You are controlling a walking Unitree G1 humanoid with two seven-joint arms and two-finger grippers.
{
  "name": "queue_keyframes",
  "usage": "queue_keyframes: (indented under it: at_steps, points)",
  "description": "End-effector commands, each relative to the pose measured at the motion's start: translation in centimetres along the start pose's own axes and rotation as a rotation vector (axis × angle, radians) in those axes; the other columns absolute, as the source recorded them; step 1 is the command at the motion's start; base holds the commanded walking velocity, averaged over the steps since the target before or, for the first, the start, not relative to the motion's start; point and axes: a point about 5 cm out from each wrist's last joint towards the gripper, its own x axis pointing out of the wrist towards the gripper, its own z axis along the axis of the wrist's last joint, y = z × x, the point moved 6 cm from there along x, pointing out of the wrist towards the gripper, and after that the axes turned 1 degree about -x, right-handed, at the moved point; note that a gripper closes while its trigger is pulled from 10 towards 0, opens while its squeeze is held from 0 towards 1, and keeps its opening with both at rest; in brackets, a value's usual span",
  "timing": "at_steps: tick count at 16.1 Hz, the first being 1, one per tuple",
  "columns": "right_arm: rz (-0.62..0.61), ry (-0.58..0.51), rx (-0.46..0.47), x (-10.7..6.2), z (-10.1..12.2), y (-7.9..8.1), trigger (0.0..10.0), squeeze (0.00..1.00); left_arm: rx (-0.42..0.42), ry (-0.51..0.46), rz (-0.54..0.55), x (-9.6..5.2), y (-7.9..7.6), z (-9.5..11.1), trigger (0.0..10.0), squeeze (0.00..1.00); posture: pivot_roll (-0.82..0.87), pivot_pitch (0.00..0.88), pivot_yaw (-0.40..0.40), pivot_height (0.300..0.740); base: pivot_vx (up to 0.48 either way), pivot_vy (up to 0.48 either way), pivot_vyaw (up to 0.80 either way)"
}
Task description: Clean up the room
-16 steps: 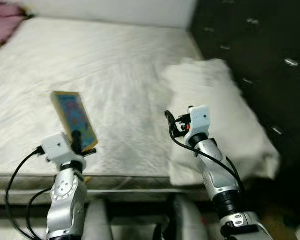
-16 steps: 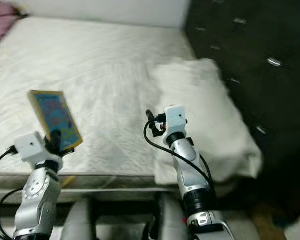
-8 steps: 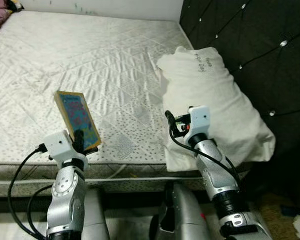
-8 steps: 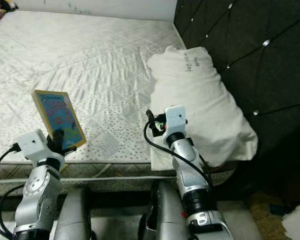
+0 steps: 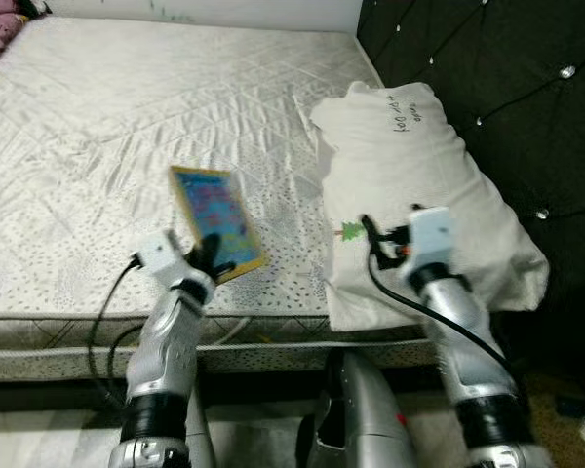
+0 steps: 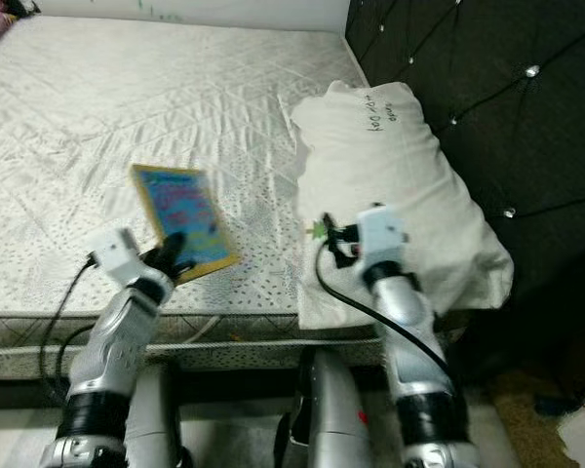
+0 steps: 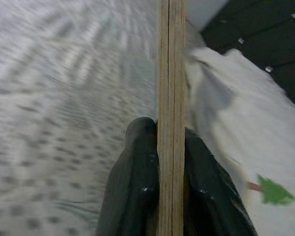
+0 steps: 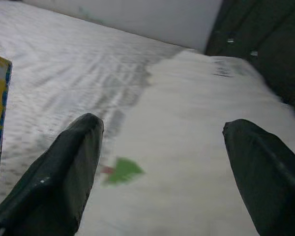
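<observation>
Bare quilted mattress (image 5: 127, 146) lying before the robot, one board being held over its near edge.
Against the black tufted headboard (image 5: 487, 68) one white pillow (image 5: 419, 185) is resting, bearing a small green tree mark (image 5: 352, 231). Since half a second ago, both arms are showing further right in the head views, and the one colourful wooden board (image 5: 214, 222) is now sitting closer to the pillow. The left gripper (image 7: 169, 147) is clamping the board edge-on between both fingers, forearm raised and angled inward. The right gripper (image 8: 162, 172) is hovering with fingers spread wide over the pillow's near corner.
</observation>
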Motion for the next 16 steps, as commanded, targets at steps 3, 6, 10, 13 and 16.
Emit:
queue_keyframes:
  at_steps: [3,6,10,13,16]
  points:
    - [-0.030,0.020,-0.040,-1.5,0.0,-1.4,10.0,0.00,-0.121,0.225,-0.085,1.3,-2.4,-3.9,10.0,0.00,-0.08,0.104,-0.077,0.546,0.000,0.000,0.00]
    - [-0.024,0.038,-0.057,-2.1,-0.1,-1.5,10.0,0.00,-0.199,0.278,-0.142,2.2,-4.2,-4.0,10.0,0.00,-0.09,0.103,-0.081,0.546,0.000,0.000,0.00]
    - [-0.016,0.034,-0.067,-1.7,0.3,-1.2,10.0,0.00,-0.229,0.367,-0.163,2.3,-4.8,-5.1,10.0,0.00,-0.09,0.097,-0.083,0.546,0.000,0.000,0.00]
    - [-0.015,0.042,-0.071,-1.6,0.2,-1.1,10.0,0.00,-0.208,0.468,-0.176,1.7,-4.5,-6.8,10.0,0.00,-0.09,0.092,-0.080,0.546,0.000,0.000,0.00]
    - [-0.015,0.047,-0.073,-1.4,0.1,-1.0,10.0,0.00,-0.199,0.497,-0.124,1.2,-3.2,-7.3,10.0,0.00,-0.08,0.087,-0.078,0.546,0.000,0.000,0.00]
